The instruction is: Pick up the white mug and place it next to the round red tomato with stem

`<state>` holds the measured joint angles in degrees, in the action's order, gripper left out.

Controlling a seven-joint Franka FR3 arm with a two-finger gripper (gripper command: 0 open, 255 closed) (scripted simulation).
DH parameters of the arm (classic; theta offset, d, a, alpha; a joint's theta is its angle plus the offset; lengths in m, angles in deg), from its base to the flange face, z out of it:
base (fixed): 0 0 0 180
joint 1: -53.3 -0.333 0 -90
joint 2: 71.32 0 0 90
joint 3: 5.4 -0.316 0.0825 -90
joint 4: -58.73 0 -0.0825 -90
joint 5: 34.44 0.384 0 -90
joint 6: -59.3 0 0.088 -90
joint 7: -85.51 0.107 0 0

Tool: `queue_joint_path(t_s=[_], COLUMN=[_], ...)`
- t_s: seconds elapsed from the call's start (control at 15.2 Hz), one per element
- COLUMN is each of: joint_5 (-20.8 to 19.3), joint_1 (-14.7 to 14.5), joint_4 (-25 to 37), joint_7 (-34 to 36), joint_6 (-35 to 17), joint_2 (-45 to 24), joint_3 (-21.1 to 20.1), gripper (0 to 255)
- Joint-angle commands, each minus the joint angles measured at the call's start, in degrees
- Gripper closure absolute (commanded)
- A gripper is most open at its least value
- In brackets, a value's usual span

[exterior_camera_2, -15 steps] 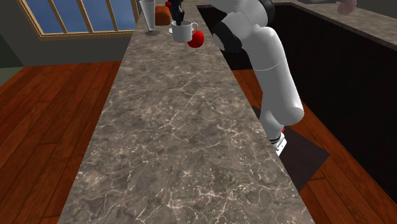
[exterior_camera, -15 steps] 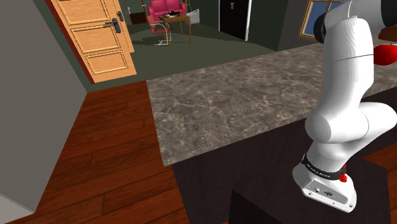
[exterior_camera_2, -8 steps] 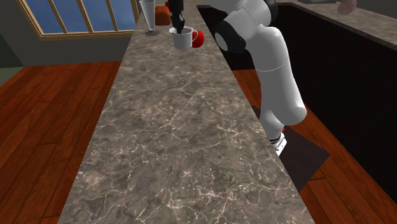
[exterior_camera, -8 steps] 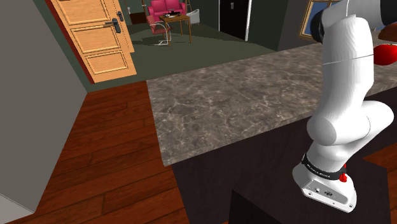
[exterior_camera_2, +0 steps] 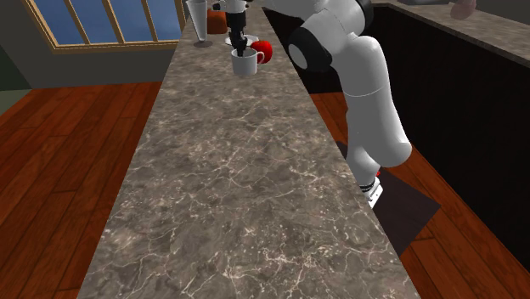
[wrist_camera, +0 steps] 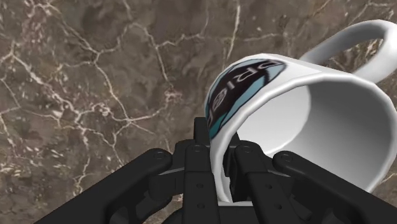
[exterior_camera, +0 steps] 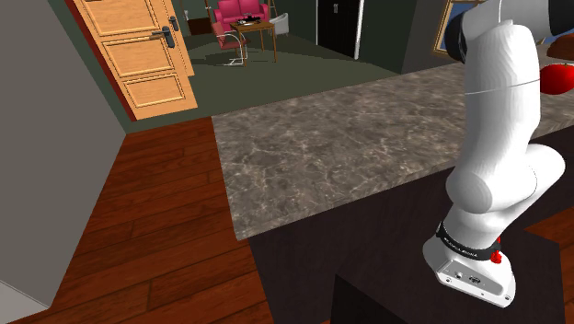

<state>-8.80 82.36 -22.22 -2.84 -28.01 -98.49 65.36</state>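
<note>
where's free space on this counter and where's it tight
In the second exterior view the marble counter is bare from the white mug to the foreground. Crowded around it: red tomato, grey vessel, and the tool gripping the mug's rim.

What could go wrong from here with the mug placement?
1. The black tool pinches only one wall of the white printed mug, so the mug may swing or tip when released.
2. The round red tomato sits close beside the mug, near the edge of the brown marbled countertop. A nudge could roll it off.
</note>
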Motion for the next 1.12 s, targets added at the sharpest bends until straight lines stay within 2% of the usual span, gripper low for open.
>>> queue_joint_path(t_s=[0.0,0.33,0.79,0.86,1.06], joint_5=[-0.06,0.14,0.14,0.14,0.14], joint_1=[-0.88,-2.42,-2.42,-2.41,-2.42], joint_4=[-1.99,-6.29,-6.29,-6.29,-6.29], joint_7=[-0.16,-0.63,-0.63,-0.63,-0.63], joint_6=[-1.71,-5.55,-5.55,-5.55,-5.55], joint_2=[0.11,0.04,0.03,0.03,0.03], joint_3=[0.2,0.35,0.35,0.35,0.35], gripper=[255,255,255,0,0])
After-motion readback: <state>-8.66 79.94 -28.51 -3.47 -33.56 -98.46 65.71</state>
